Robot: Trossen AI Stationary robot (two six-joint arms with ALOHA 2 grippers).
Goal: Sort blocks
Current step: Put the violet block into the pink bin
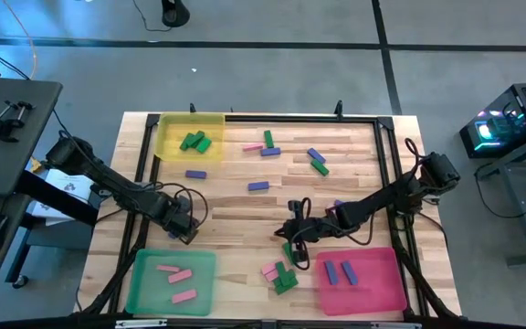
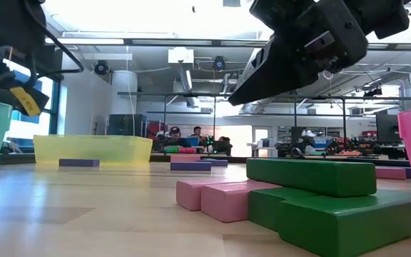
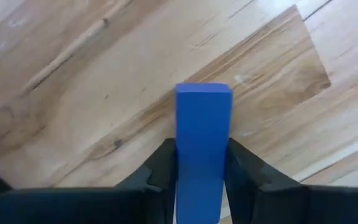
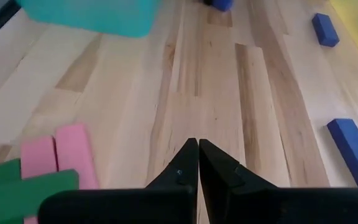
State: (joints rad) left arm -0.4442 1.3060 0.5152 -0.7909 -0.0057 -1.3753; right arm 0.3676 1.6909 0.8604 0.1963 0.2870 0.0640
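The blue block [image 3: 204, 149] sits between the two dark fingers [image 3: 160, 171] of the left gripper [image 1: 183, 228], which are closed against its long sides; its free end projects forward of the fingertips over bare table [image 3: 92, 74]. In the high view this gripper is just beyond the green tray [image 1: 144, 294], which holds pink blocks [image 1: 175, 272], so that tray does not look like the destination for this piece. Two blue blocks [image 1: 339, 271] already lie in the pink-red tray [image 1: 386, 294], well apart from the left gripper on the far side of the table; judged from that, blue belongs there.

To do the step well:
- Confirm the grip is square on both long faces before lifting. The block is held near one end, so it may pivot.
- Lift straight up until the block clears the table, then travel.
- Keep the path clear of the right gripper [image 1: 292, 236], which hangs with its fingers pressed together and empty, just beside the pile of green and pink blocks [image 1: 281, 274] near the pink-red tray.
- Lower the block inside the tray wall before opening.

Other blue blocks [image 4: 356, 149] lie loose on the table beyond the right gripper. The yellow tray [image 1: 167, 137] holds green blocks [image 1: 194, 142].
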